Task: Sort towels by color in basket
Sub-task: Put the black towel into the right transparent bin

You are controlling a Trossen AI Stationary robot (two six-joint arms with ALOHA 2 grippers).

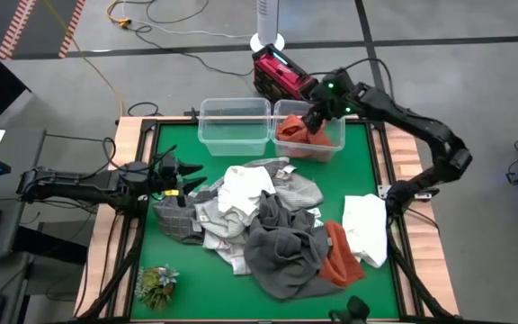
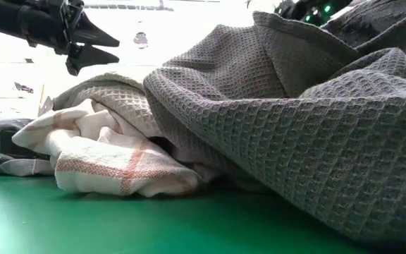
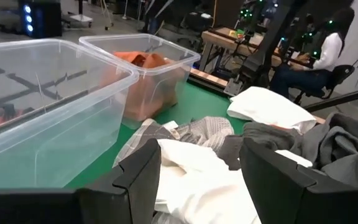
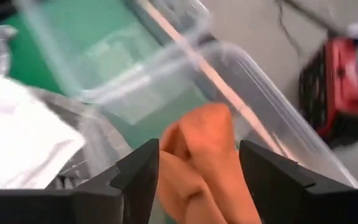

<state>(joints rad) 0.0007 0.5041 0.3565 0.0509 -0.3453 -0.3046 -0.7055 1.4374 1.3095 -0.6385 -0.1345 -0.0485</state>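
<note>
A pile of towels lies mid-table: white [image 1: 245, 187], grey checked [image 1: 176, 219], dark grey [image 1: 281, 245], rust orange [image 1: 342, 259], and another white one [image 1: 365, 229] at the right. One orange towel [image 1: 293, 135] lies in the right clear bin [image 1: 334, 148]; the left clear bin [image 1: 234, 126] holds nothing. My left gripper [image 1: 192, 175] hovers open over the pile's left edge, raised clear of it [image 2: 115, 51]. My right gripper [image 1: 313, 121] is open above the right bin, its fingers apart over the orange towel [image 4: 207, 168].
A small green plant [image 1: 156, 283] sits at the near left corner. A red device [image 1: 277, 74] stands on the floor behind the bins. A person [image 3: 328, 53] sits at a desk beyond the table. Bare green mat [image 1: 165, 252] shows near the left side.
</note>
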